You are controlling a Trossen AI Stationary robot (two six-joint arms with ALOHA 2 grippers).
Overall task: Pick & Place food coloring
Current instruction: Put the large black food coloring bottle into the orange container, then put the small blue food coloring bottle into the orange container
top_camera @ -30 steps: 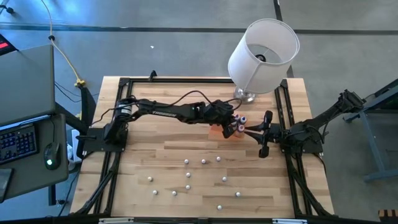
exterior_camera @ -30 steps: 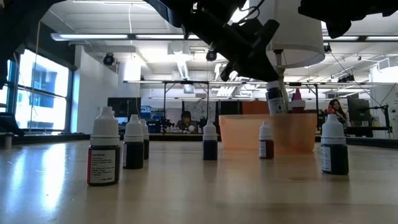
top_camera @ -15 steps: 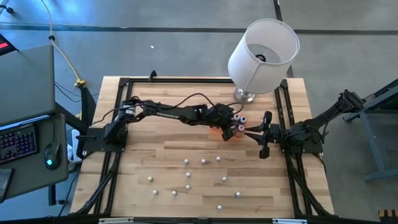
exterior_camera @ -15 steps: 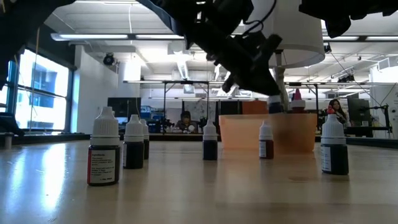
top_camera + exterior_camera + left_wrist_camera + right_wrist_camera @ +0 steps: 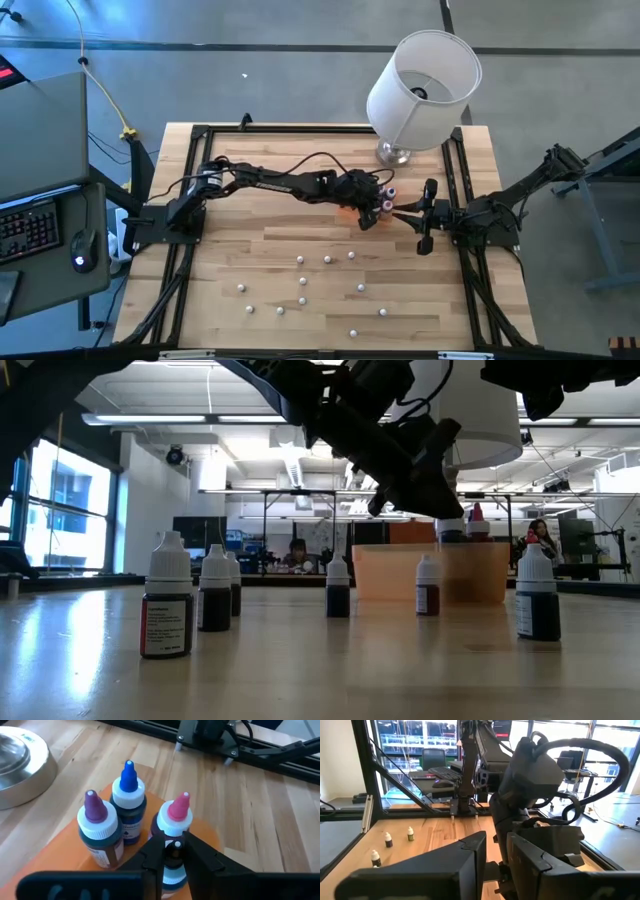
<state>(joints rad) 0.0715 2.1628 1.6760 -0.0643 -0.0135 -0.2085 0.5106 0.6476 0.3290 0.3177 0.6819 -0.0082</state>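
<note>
We see the left gripper (image 5: 174, 851) over the orange tray (image 5: 60, 845), its fingers slightly apart around a white-capped food coloring bottle (image 5: 173, 870) beside three others. The right gripper (image 5: 421, 216) waits nearby; we cannot tell its fingers' state.

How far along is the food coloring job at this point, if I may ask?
Done: three bottles stand in the tray. In hand: the left gripper hangs over the tray with a fourth bottle under it. Left: about ten loose bottles on the table. The right gripper waits beside the tray.
</note>
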